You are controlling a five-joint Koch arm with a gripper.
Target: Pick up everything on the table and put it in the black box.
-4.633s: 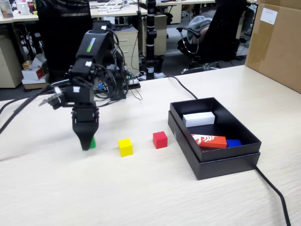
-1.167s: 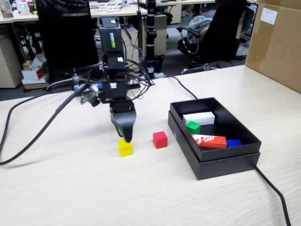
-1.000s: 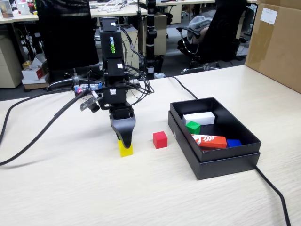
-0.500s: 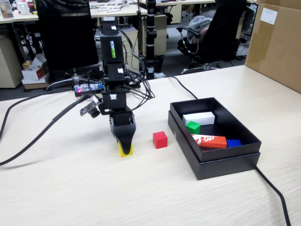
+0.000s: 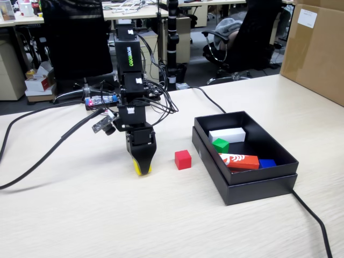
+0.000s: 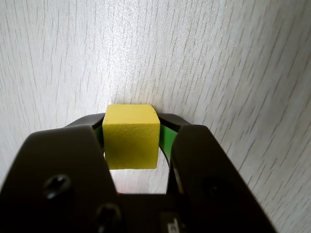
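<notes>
Yellow cube (image 6: 131,136) sits on the pale wood tabletop (image 5: 161,220) between the two jaws of the end effector (image 5: 141,166), which close narrowly around it, a jaw touching each side in the wrist view. Just to its right in the fixed view the red cube (image 5: 183,159) stands alone, near the black box (image 5: 258,185). Inside that box the green cube (image 5: 220,145) lies beside a white block (image 5: 227,135) and a red-and-white block (image 5: 239,160).

Arm (image 5: 130,80): black blocks, green lettering, white stickers
Cables: black, looping
Gripper (image 5: 141,166): black jaws, green inner pads, screws
</notes>
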